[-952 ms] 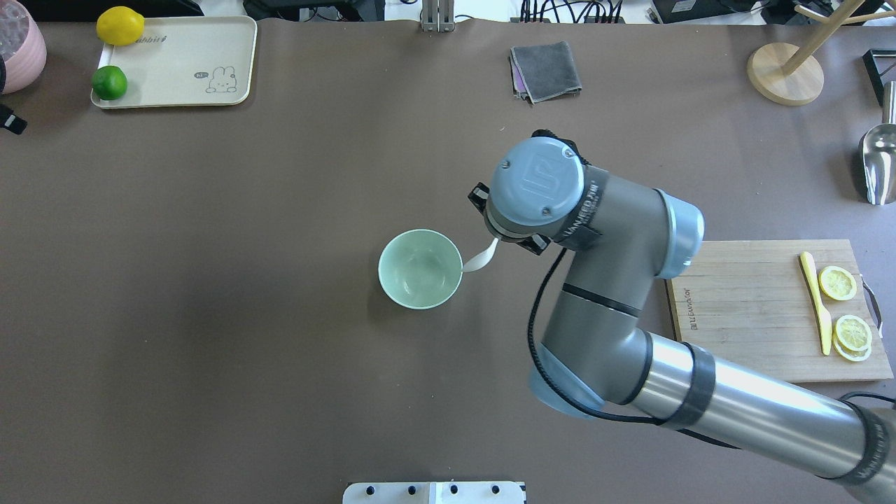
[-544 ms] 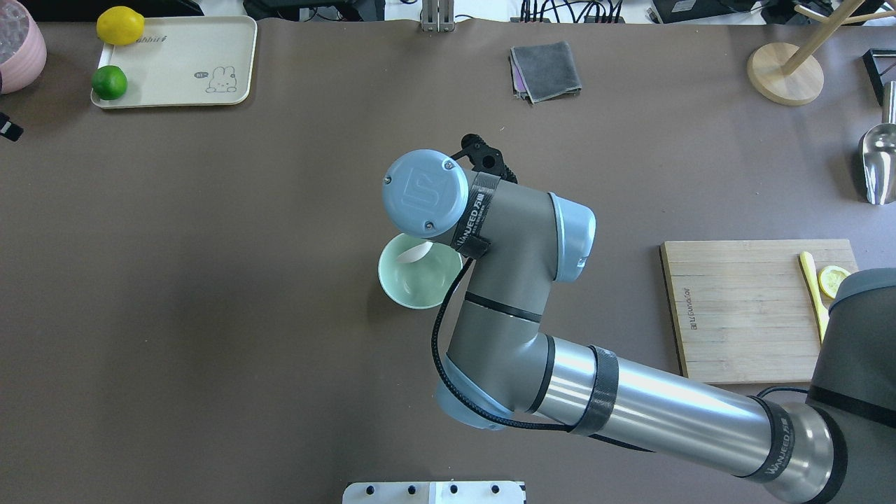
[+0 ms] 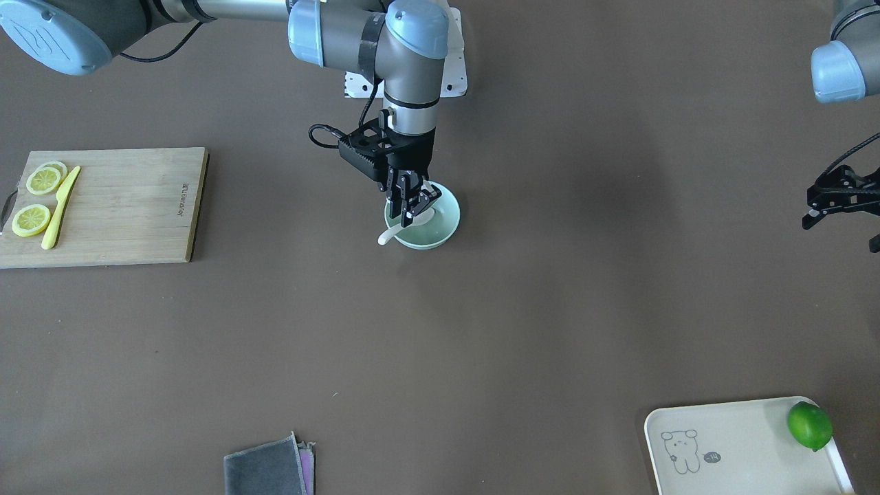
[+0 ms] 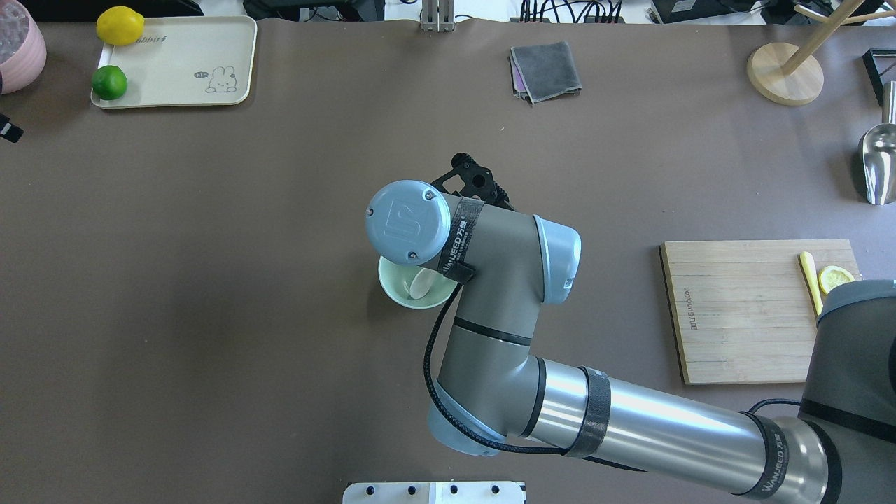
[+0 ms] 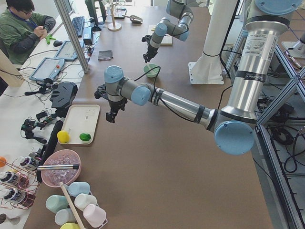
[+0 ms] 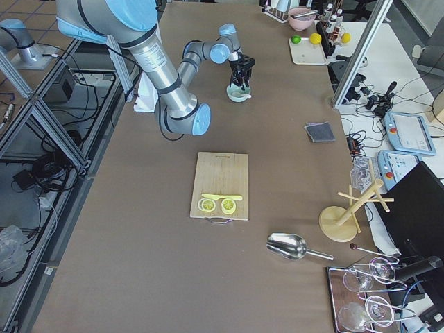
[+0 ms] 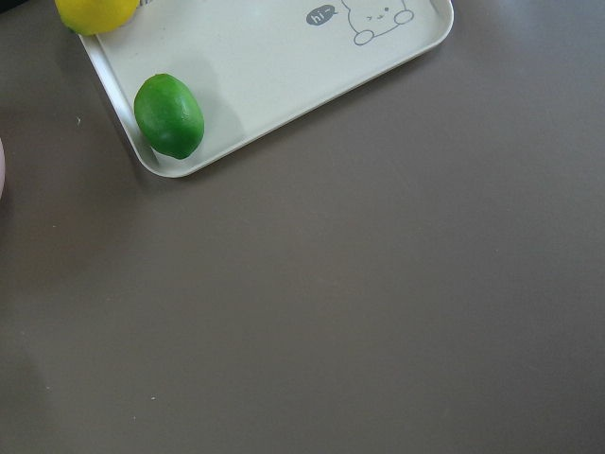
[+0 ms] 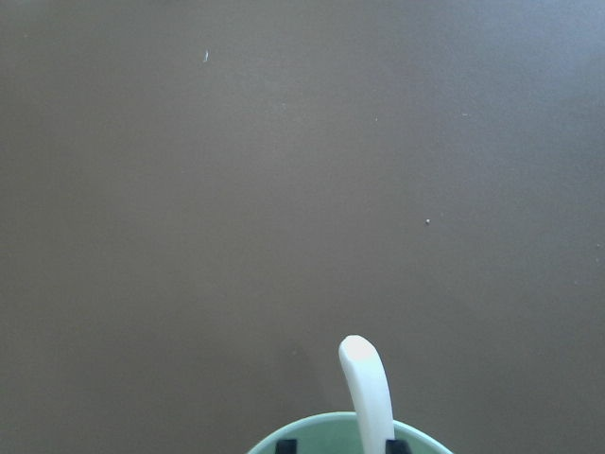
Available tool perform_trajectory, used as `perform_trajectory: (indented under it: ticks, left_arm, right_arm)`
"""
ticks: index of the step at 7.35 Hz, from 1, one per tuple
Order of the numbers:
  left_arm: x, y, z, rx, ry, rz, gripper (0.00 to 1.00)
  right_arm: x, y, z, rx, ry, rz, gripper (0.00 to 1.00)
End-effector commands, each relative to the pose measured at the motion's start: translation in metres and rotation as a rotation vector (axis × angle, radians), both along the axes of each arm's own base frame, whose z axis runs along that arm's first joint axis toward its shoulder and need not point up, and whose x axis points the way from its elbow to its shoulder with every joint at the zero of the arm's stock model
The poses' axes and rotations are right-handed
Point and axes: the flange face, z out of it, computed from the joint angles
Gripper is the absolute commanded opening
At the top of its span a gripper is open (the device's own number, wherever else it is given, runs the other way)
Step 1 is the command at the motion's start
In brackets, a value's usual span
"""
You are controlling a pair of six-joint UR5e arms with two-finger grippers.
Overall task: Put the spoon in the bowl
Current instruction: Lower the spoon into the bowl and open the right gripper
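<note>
The pale mint-green bowl [image 3: 445, 223] stands mid-table; it also shows in the overhead view [image 4: 393, 288]. The white spoon [image 3: 386, 237] lies in it, scoop inside and handle sticking out over the rim. In the overhead view the spoon [image 4: 420, 283] shows inside the bowl under my right wrist. My right gripper [image 3: 414, 208] hangs just above the bowl, open, with the spoon handle [image 8: 364, 378] loose between its fingertips [image 8: 286, 445]. My left gripper [image 3: 842, 230] hovers open and empty far off near the tray.
A wooden cutting board [image 3: 124, 206] with lemon slices and a yellow knife [image 3: 60, 206] lies on my right. A cream tray [image 3: 729, 447] holds a lime [image 3: 810, 425]. A grey cloth [image 4: 546, 70], wooden stand [image 4: 784, 73] and metal scoop [image 4: 878, 164] sit along the far side.
My right arm carried the spoon leftward from beside the bowl to over it. The spoon now lies lower, inside the bowl, and the jaws stand apart.
</note>
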Motion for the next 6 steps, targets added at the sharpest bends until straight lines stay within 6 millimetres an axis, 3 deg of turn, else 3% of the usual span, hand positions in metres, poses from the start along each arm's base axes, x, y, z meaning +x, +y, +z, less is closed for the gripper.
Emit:
perform_trajectory:
  ticks: [1,2,3,4,5,6]
  left_arm:
    - [0.000,0.000,-0.001,0.002,0.000,0.001,0.99]
    - [0.000,0.001,-0.001,0.011,-0.002,0.007,0.99]
    - [-0.005,0.006,0.003,0.019,-0.005,0.002,0.99]
    - [-0.007,0.028,0.049,-0.030,-0.018,0.001,0.99]
    - [-0.015,0.038,0.079,-0.065,-0.030,-0.004,0.99]
    - [-0.042,0.044,0.087,-0.078,-0.027,-0.051,0.99]
  right_arm:
    - [0.022,0.003,-0.010,0.067,0.039,-0.072,1.00]
    - [0.050,-0.003,-0.010,0.106,0.051,-0.108,1.00]
    - [0.097,-0.014,0.012,0.129,0.052,-0.191,1.00]
    - [0.141,-0.027,0.035,0.142,0.053,-0.268,1.00]
    - [0.177,-0.045,0.049,0.162,0.064,-0.335,1.00]
    - [0.215,-0.060,0.076,0.194,0.087,-0.441,1.00]
